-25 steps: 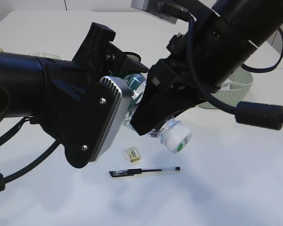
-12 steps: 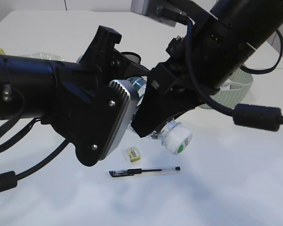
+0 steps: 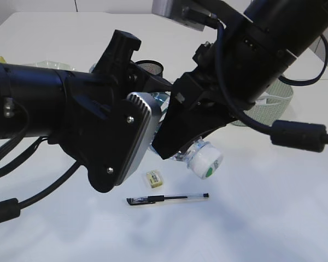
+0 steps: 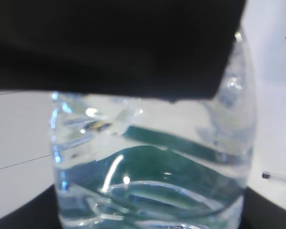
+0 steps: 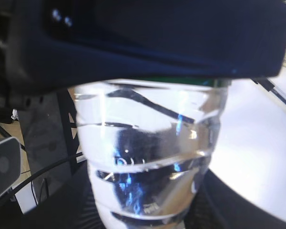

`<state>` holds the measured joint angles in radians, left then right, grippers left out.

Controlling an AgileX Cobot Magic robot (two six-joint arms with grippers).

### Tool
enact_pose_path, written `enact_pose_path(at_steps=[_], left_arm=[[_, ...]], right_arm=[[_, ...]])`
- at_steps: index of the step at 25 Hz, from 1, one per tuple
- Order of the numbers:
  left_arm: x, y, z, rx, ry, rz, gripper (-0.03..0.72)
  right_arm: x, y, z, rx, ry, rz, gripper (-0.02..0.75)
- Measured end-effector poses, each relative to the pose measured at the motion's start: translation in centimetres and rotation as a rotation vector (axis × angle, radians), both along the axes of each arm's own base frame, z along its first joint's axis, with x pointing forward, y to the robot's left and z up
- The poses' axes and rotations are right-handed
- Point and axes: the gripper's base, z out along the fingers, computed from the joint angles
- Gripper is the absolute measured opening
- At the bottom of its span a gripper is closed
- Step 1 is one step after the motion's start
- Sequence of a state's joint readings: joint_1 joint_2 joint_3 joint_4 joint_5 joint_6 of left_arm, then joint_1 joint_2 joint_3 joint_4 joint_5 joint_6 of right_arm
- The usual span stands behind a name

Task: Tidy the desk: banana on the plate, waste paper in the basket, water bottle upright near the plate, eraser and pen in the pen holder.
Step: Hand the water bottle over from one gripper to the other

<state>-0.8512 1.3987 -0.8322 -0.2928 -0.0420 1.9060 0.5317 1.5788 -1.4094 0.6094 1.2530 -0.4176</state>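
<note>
We hold the water bottle point(image 3: 199, 157) up in the air over the middle of the bench, and it lies on its side, with its white cap pointing toward the front right. We think both arms hold it so that we can turn it and stand it up. The right gripper point(image 3: 177, 143) is closed around the bottle near the cap end. The bottle fills the left wrist view, so the left gripper point(image 4: 148, 210) seems closed on it too, but we cannot see those fingers well. The left arm comes in from the left edge and the right arm comes down from the back right corner, and they meet at the bottle.

The eraser point(image 3: 153, 178) and the pen point(image 3: 168, 198) lie near the middle of the bench, under the bottle. The basket point(image 3: 273, 106) sits by the right edge. The pen holder point(image 3: 151, 67) stands toward the back edge.
</note>
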Motion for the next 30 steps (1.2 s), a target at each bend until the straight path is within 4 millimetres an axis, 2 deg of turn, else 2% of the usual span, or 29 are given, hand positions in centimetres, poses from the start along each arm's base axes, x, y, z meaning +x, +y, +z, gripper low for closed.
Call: enact_pose_path(at_steps=[10, 16, 30], left_arm=[[0.0, 0.0, 0.0, 0.000, 0.000, 0.000, 0.421], [0.1, -0.1, 0.3, -0.023, -0.011, 0.010, 0.421], [0.2, 0.0, 0.3, -0.056, 0.016, 0.035, 0.405]], right_arm=[[0.0, 0.0, 0.1, -0.001, -0.001, 0.001, 0.312], [0.2, -0.1, 0.9, -0.008, -0.032, 0.008, 0.316], [0.3, -0.2, 1.0, -0.029, -0.045, 0.004, 0.389]])
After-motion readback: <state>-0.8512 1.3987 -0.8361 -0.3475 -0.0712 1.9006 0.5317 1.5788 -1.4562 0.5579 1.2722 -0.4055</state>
